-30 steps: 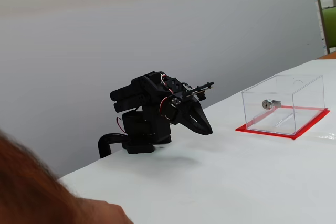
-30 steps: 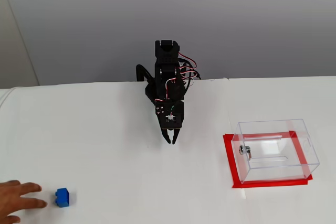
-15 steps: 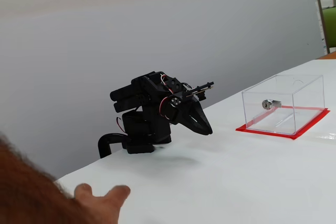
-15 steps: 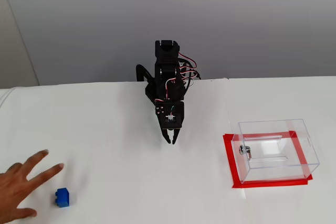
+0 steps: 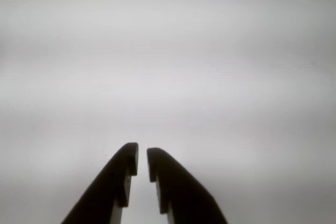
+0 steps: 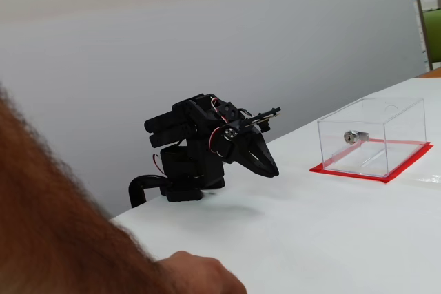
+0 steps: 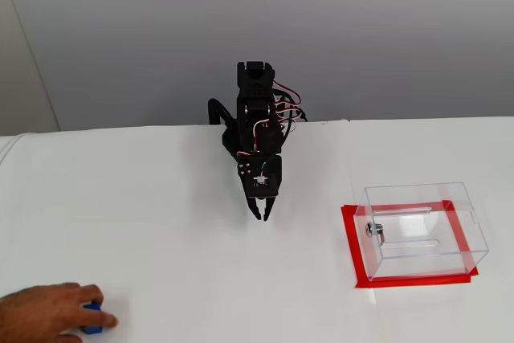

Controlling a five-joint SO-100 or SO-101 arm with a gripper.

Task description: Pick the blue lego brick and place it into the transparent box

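1. At the back edge of a white table (image 7: 185, 222), a black robot arm (image 7: 255, 130) sits folded low, its gripper (image 7: 263, 216) pointing down toward the tabletop
2. Its two dark fingers (image 5: 118, 182) are nearly closed in the wrist view, with only a narrow slit between the tips and nothing held between them
3. Near the bottom left corner of a fixed view, a person's hand (image 7: 48, 312) rests on the table and covers most of the blue lego brick (image 7: 94, 328), well apart from the gripper
4. To the right in both fixed views stands the transparent box (image 7: 422, 226) on a red base, with a small silver knob (image 7: 371, 229) on its wall; the same box (image 6: 372, 135) appears from the side
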